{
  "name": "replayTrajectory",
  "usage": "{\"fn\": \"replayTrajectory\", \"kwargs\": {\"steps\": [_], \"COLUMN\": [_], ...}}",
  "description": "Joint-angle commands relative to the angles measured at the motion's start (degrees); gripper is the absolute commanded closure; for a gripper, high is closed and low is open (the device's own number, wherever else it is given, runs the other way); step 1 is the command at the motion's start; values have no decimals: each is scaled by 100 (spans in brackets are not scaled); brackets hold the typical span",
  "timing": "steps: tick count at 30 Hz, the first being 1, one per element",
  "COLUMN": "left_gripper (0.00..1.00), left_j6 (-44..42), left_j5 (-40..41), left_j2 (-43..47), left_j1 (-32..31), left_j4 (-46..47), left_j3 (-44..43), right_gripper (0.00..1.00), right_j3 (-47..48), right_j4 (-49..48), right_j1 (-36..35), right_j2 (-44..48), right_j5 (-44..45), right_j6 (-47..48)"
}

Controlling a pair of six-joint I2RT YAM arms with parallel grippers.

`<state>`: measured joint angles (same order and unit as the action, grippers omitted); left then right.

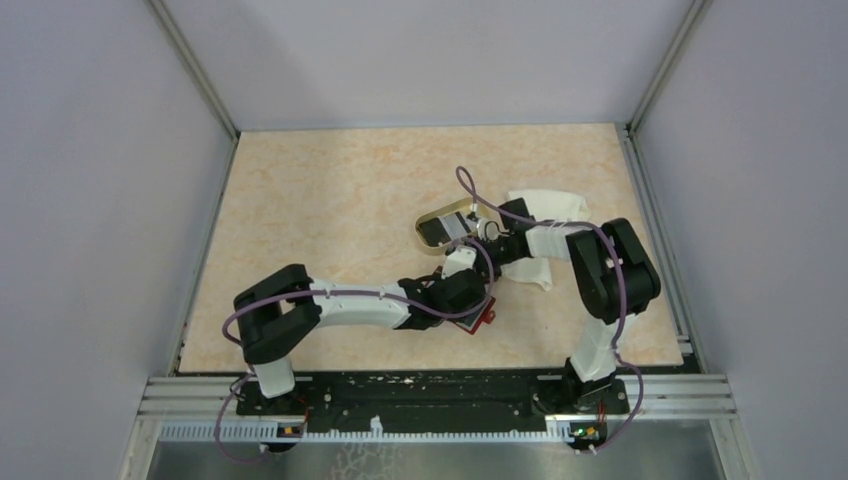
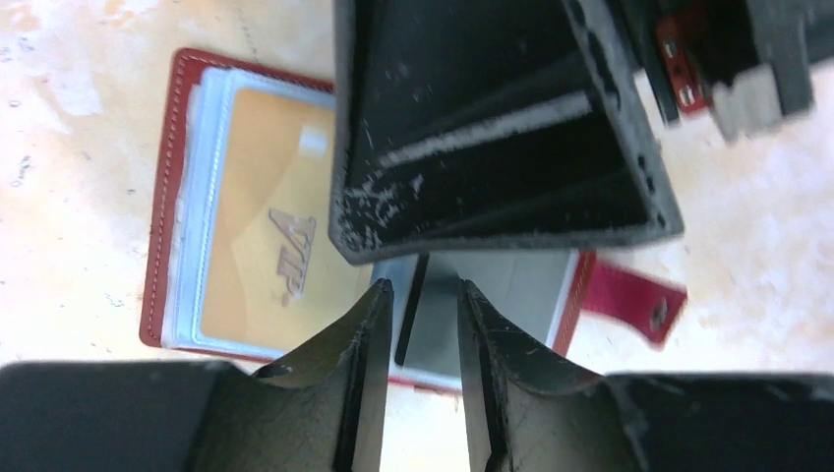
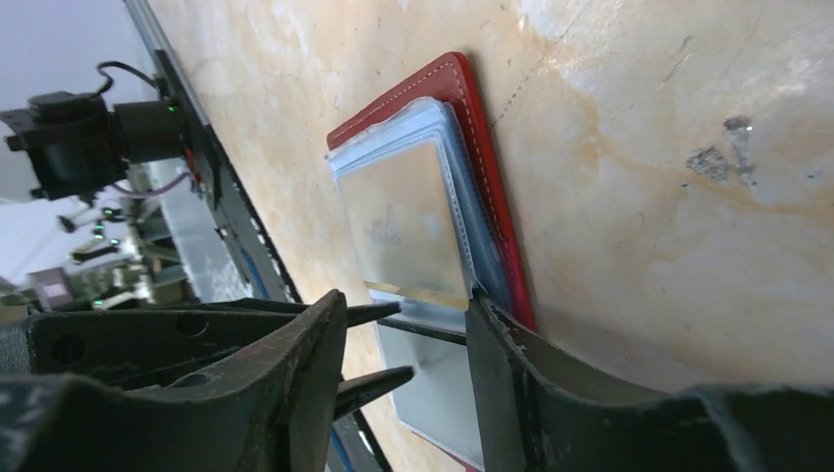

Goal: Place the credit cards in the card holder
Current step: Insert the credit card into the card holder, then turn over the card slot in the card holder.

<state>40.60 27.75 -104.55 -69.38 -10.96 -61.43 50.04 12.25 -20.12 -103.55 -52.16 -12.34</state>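
Observation:
The red card holder [image 2: 162, 197] lies open on the table, also in the top view [image 1: 487, 319], with a yellow card [image 2: 266, 226] in its left clear sleeve. A black credit card [image 2: 411, 315] lies flat in the right clear sleeve, its edge bare at the holder's middle. My left gripper [image 2: 423, 287] is open around that edge, and the card sits nearer the left finger, clear of the right one. My right gripper [image 3: 408, 300] is open just above the same card edge [image 3: 433, 331], one finger [image 2: 492, 128] filling the upper left wrist view. More black cards [image 1: 437, 232] lie in the tray.
A tan oval tray [image 1: 447, 211] sits behind the two grippers. A white cloth [image 1: 545, 205] lies to its right, under the right arm. The holder's strap with its snap stud [image 2: 657, 313] sticks out to the right. Both grippers crowd together over the holder.

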Motion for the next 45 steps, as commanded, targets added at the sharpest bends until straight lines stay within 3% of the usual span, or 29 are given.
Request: {"fn": "replayTrajectory", "kwargs": {"steps": [1,7,14,15,18,19,21,24,26,29,34,39,45], "left_gripper": [63,51,44,41,14,12,11,14,16,28,50,51,43], "left_j6": [-730,-1312,-1519,-1574,-1684,-1713,-1652,-1555,-1509,-1381,-1257,-1328,-1500], "left_j5": [-941,-1614,-1861,-1952,-1975,-2078,-2431,-2976,-3355,-3640,-3721,-3374,-3088], "left_j2": [747,1905,2680,2811,3219,3348,3537,3661,3622,3391,2787,2386,2132], "left_j1": [-32,-3,582,698,931,1023,1364,1764,1921,2013,2081,2096,2095], "left_j4": [984,2236,2353,2500,2988,3116,3252,3457,3662,3831,3835,3485,3154], "left_j3": [564,1679,2371,2509,3002,3153,3357,3596,3644,3581,3418,3166,2900], "right_gripper": [50,44,45,45,39,37,32,31,42,68,79,80,79], "right_j3": [309,520,570,409,-268,-526,-941,-1218,-1136,-922,-1056,-1102,-1203], "right_j4": [679,1520,1962,1903,2084,2266,2454,2172,2214,2397,2150,2143,2256], "right_j1": [148,448,500,496,488,484,192,-587,-879,-1339,-1974,-2206,-2513], "right_j2": [500,1253,2662,2976,3853,4105,4482,4553,4242,3547,3052,2774,2627], "right_j5": [254,91,-240,-450,-1261,-1480,-1542,-713,-358,229,1144,1444,1378], "right_j6": [1095,2275,4104,4563,6509,7319,8299,8344,8377,8474,8507,8610,8936]}}
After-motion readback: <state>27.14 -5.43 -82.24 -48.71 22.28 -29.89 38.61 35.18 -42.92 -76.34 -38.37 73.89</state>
